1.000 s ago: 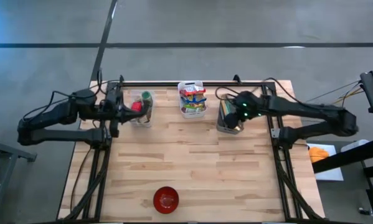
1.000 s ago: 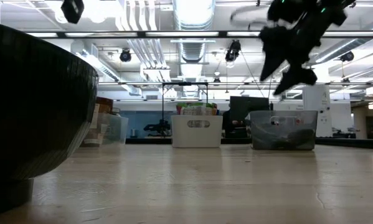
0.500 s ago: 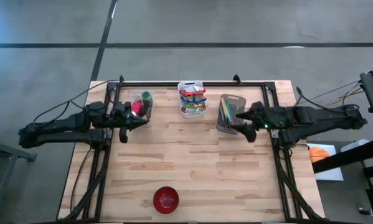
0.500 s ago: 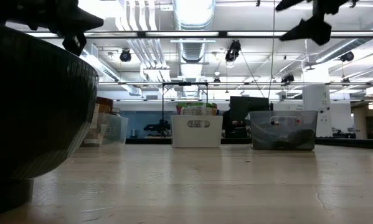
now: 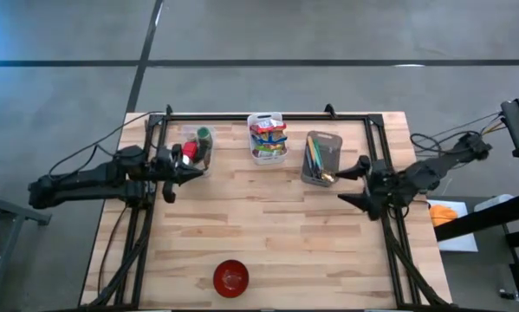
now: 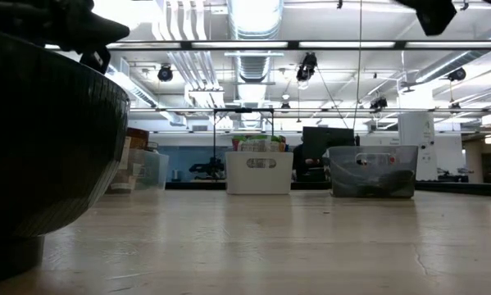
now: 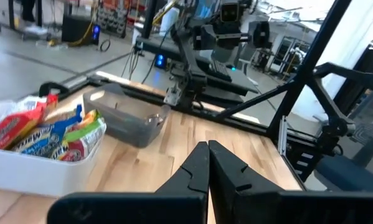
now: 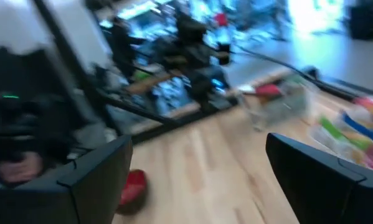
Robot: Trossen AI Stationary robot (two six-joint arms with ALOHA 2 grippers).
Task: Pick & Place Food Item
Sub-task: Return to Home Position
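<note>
Three bins in row along tabletop (image 5: 268,225) far edge: left bin (image 5: 196,149), middle bin (image 5: 267,139) with snack packets (image 5: 269,132), right bin (image 5: 321,158) with spoons (image 5: 314,154). Bowl (image 5: 231,276) alone near front edge. Left gripper (image 5: 190,172) before left bin, right gripper (image 5: 346,184) just right of right bin

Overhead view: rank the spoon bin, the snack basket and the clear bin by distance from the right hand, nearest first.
1. Spoon bin, back right, just beside the open right hand in this view.
2. Snack basket, back centre.
3. Clear bin, back left, next to the left hand.
</note>
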